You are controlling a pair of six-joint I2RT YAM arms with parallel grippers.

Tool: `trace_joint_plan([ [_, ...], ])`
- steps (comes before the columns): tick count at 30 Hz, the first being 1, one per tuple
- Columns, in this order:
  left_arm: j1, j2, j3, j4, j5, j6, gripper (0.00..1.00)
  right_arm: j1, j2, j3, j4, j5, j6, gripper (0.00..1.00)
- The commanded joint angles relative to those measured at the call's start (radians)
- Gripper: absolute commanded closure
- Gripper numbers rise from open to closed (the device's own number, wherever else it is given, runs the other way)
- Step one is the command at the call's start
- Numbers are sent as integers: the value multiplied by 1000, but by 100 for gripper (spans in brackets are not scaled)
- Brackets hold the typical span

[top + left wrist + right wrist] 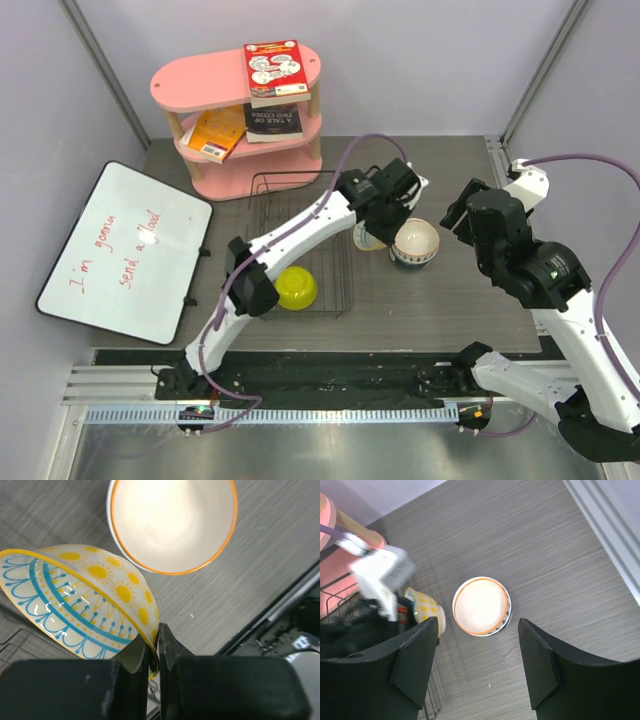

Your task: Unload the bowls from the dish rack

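Note:
My left gripper [157,645] is shut on the rim of a cream bowl with yellow suns and blue lines [75,600], which hangs tilted. In the top view this left gripper [385,215] holds that patterned bowl [367,240] just past the right edge of the black wire dish rack [300,200]. Beside it on the table stands a cream bowl with an orange rim [172,522] [415,241] [481,606]. A yellow-green bowl [296,287] lies in the rack's near part. My right gripper [477,625] [455,213] hovers open above the orange-rimmed bowl, holding nothing.
A pink shelf [240,110] with books stands at the back, behind the rack. A whiteboard [125,250] with red writing lies at the left. The table's right edge rail [610,525] runs close to my right arm. Rack wires [432,700] show at the lower left.

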Motion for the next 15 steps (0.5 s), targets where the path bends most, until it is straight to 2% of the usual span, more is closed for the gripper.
trace_joint_plan([
  [1, -48, 49, 109, -70, -139, 53, 100, -1, -21, 46, -53, 80, -22, 30],
  [5, -75, 21, 42, -10, -199, 55, 100, -3, -55, -5, -52, 108, -14, 30],
  [9, -84, -41, -52, 94, -271, 52, 100, -1, -50, -69, -41, 54, -43, 31],
  [12, -87, -87, -99, 117, -326, 47, 100, -1, -50, -131, -32, 36, -48, 18],
  [15, -90, -173, -219, 171, -281, 52, 100, -3, -65, -163, 3, 20, -59, 13],
])
